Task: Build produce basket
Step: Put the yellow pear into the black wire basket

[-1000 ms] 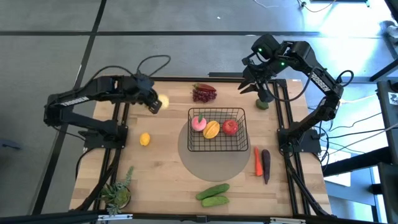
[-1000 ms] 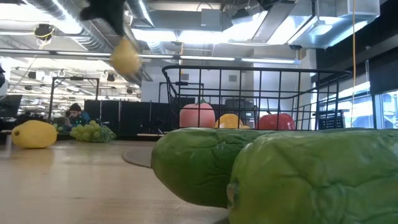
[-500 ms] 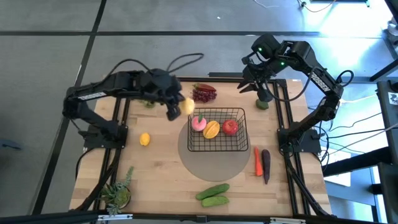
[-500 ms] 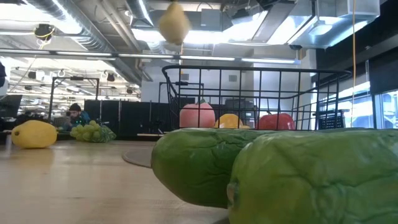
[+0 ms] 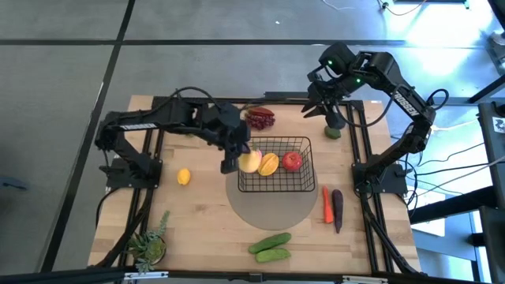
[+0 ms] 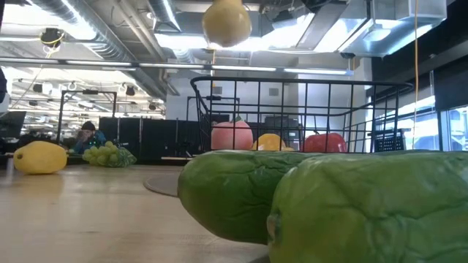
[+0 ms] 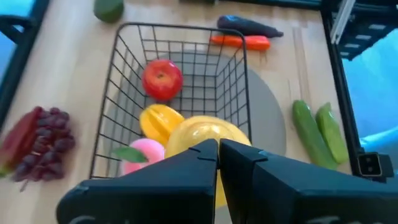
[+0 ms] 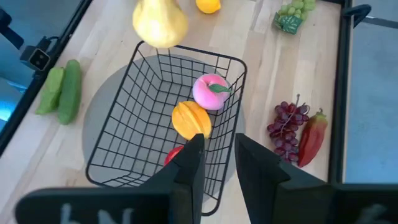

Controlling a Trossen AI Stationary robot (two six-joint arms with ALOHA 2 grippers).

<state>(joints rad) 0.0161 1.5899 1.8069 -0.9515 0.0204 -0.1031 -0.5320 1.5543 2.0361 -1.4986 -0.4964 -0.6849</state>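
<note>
Nearest the low camera, two green cucumbers (image 6: 329, 201) lie on the counter (image 5: 205, 229) and block much of the view. Behind them the basket (image 5: 275, 165) holds a peach (image 8: 211, 91), a star fruit and an apple (image 5: 292, 161). The left end effector (image 5: 234, 157) pinches a pale yellow fruit (image 5: 249, 162) above the basket's left rim, with a lemon (image 5: 183, 177), purple grapes (image 5: 259, 118) and green grapes (image 6: 108, 155) farther off; the right end effector (image 5: 321, 106) hovers nearly closed over the far right corner.
</note>
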